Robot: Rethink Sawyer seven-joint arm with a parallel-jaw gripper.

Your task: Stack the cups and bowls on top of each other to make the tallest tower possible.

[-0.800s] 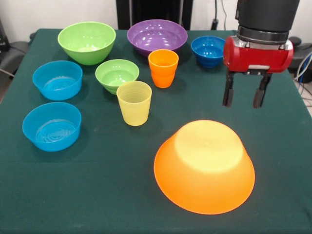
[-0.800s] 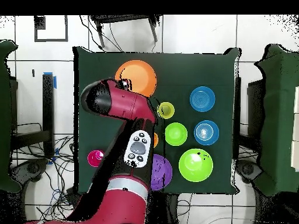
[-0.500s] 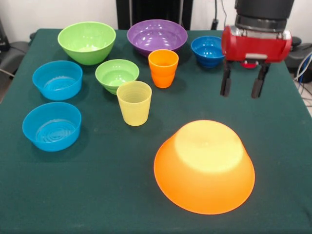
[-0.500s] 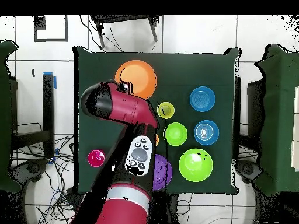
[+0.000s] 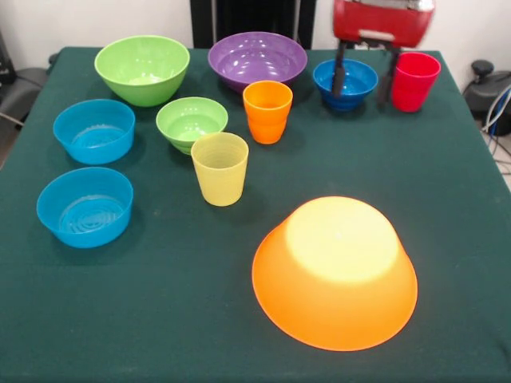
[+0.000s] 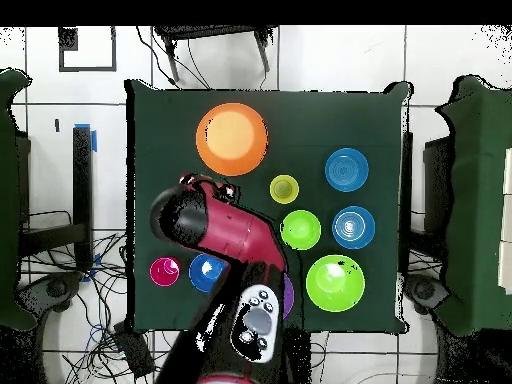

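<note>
Jaws (image 5: 365,78) stand spread and empty high over the bench (image 5: 160,303), hanging between the small dark blue bowl (image 5: 345,83) and the orange bowl. No tower yet: the huge orange bowl (image 5: 334,271) lies inverted as a base, bare on top, well apart on the near side. Judged step — selecting the first piece. Next move calls for centring over one item, descending, then closing.
</note>
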